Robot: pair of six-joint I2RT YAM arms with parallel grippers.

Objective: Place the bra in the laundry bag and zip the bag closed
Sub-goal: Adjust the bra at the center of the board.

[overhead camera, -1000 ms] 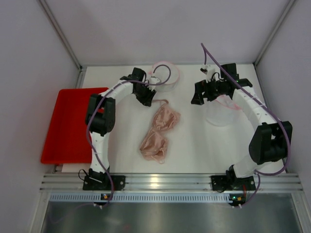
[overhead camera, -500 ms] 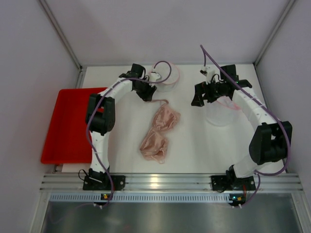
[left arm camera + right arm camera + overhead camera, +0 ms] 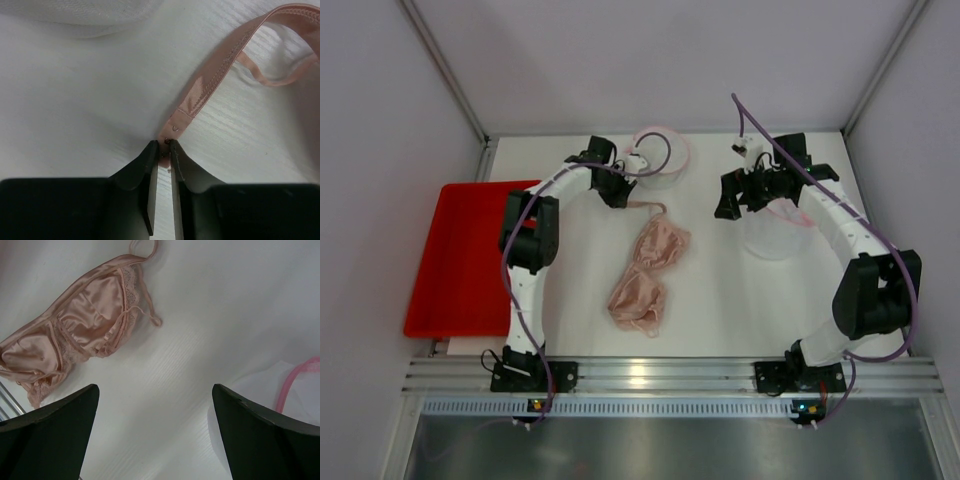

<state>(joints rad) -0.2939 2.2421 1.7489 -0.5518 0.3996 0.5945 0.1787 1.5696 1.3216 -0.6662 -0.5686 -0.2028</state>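
The pink satin bra (image 3: 646, 268) lies flat mid-table, one strap (image 3: 215, 80) running back toward my left gripper (image 3: 620, 196). In the left wrist view that gripper (image 3: 163, 146) is shut, its tips pinching the hooked end of the strap against the table. A round white mesh laundry bag with a pink rim (image 3: 660, 157) sits just behind the left gripper; its edge (image 3: 95, 15) shows in the left wrist view. My right gripper (image 3: 745, 196) hovers open, empty (image 3: 155, 396), over bare table between the bra (image 3: 85, 325) and a second white mesh piece with pink trim (image 3: 776, 230) (image 3: 295, 380).
A red tray (image 3: 460, 255) lies off the table's left side. Grey walls close in the back and both sides. The metal rail with both arm bases runs along the near edge.
My left gripper shifted slightly back and left, and its jaws narrowed onto the strap end. The right arm and the bra's cups have hardly moved.
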